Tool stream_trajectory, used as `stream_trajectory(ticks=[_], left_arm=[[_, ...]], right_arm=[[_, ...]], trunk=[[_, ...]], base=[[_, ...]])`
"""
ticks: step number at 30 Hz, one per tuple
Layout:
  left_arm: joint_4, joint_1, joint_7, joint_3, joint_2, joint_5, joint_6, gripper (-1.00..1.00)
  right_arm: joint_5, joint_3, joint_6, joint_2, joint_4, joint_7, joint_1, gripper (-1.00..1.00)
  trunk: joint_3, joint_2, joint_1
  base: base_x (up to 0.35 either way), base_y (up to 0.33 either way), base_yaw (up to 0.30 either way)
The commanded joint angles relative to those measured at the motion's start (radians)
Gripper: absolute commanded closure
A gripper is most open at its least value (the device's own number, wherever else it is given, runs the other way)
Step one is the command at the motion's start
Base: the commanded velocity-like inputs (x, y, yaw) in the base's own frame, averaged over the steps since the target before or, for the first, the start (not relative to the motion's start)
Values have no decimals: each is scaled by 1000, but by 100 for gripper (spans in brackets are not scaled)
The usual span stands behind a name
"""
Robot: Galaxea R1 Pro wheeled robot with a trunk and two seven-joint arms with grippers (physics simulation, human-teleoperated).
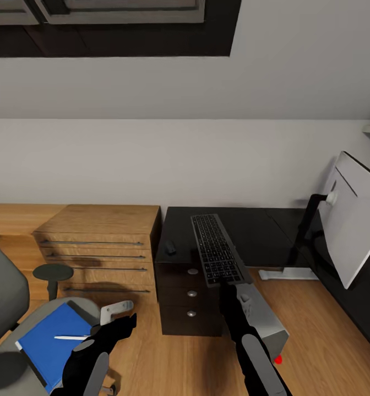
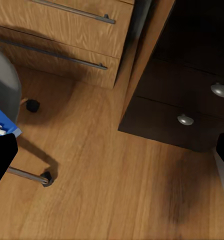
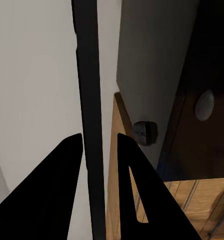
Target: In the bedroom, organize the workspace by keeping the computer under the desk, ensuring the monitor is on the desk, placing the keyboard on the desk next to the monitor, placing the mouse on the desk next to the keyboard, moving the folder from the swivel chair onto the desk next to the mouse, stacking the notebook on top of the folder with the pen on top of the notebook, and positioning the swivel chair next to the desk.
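My right gripper [image 1: 234,286] is shut on the near end of the dark keyboard [image 1: 215,250], which reaches out over the glossy black desk [image 1: 262,234]; the right wrist view shows it edge-on [image 3: 87,100] between my fingers [image 3: 57,190]. The small black mouse [image 1: 170,247] lies on the desk's left end. At the right stands the monitor [image 1: 353,220]. The grey-white computer [image 1: 265,319] sits on the floor under my right arm. My left gripper [image 1: 127,322] hangs open beside the swivel chair [image 1: 6,291], whose seat holds the blue folder [image 1: 47,346] with the white pen [image 1: 70,337]. The notebook is out of view.
A low oak cabinet [image 1: 99,242] with long handles stands left of the desk. The desk's dark drawers [image 1: 188,300] with silver knobs [image 2: 221,89] face me. Oak plank floor [image 2: 107,190] lies between chair and drawers. A pale wall runs behind the desk.
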Motion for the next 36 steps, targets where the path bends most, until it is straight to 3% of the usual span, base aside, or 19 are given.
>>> stream_trajectory(ticks=[1, 6, 23, 36], left_arm=[[-1, -1, 9, -1, 0, 11, 3, -100], [-1, -1, 10, -2, 0, 9, 3, -100], [-1, -1, 9, -15, 0, 14, 4, -100], [-1, -1, 9, -19, 0, 35, 4, -100]], right_arm=[[-10, 2, -6, 0, 0, 4, -1, 100], [-10, 1, -5, -3, -1, 3, 1, 100], [-10, 1, -5, -3, 1, 3, 1, 100], [-10, -1, -5, -3, 1, 3, 1, 100]], trunk=[[-1, -1, 0], [-1, -1, 0], [-1, -1, 0], [-1, -1, 0]], base=[[6, 1, 0], [31, 6, 0], [229, 86, 0], [28, 18, 0]])
